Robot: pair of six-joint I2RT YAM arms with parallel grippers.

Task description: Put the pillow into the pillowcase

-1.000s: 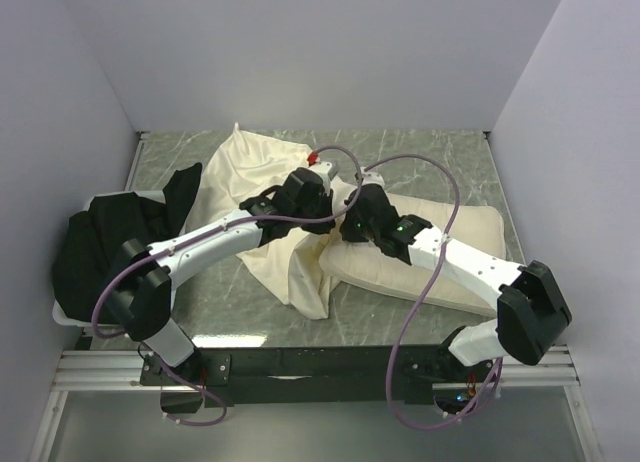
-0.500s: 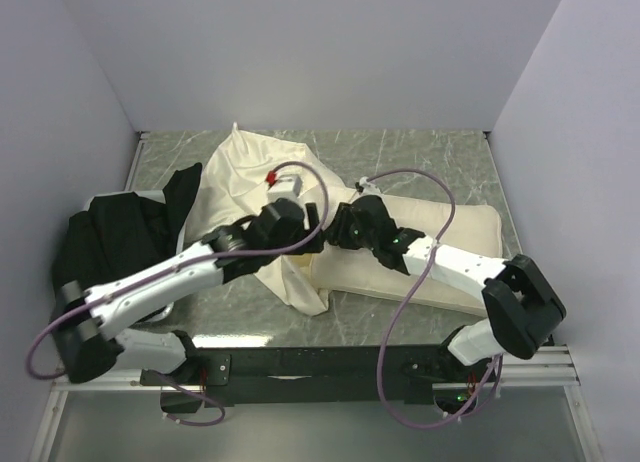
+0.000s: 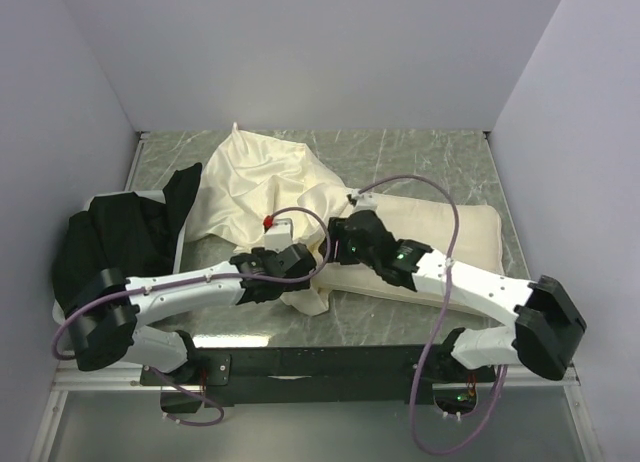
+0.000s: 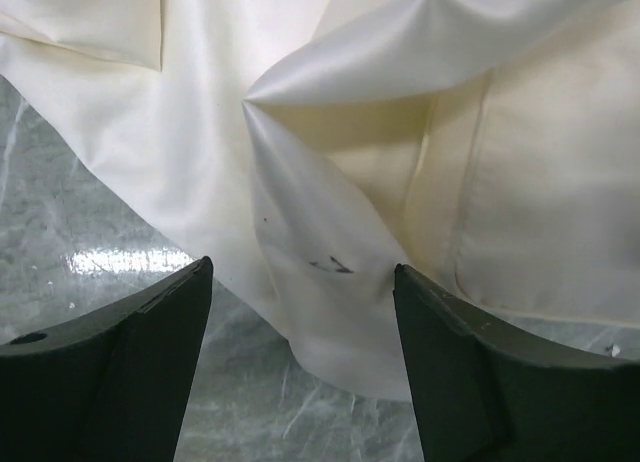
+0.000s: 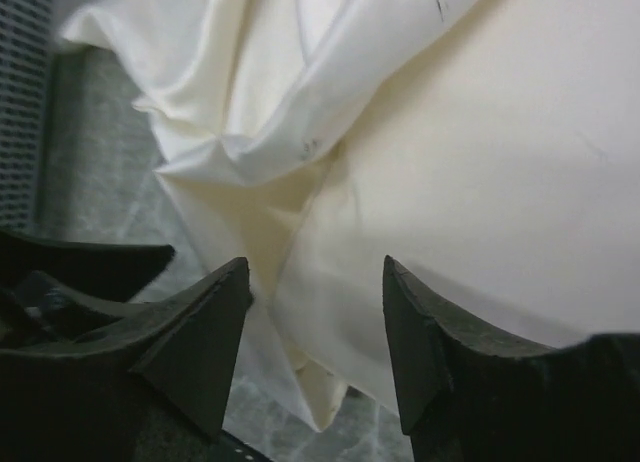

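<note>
Pillowcase (image 3: 250, 182) lies wrinkled, overlapping the plump cream pillow (image 3: 478, 237)

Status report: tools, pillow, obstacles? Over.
Left tool open, right tool open, both empty. Pillow not yet inside pillowcase. Black cloth far left, not blocking.

The left gripper's (image 4: 300, 270) two dark fingers (image 4: 130, 352) stand wide apart, low over the grey-green marbled tabletop (image 4: 80, 222). Just ahead, the thin, wrinkly cream fabric pillowcase (image 4: 300, 182) rises into a pointed fold.

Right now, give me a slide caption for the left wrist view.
Open left gripper poised over a folded pillowcase corner on the marbled table.
</note>
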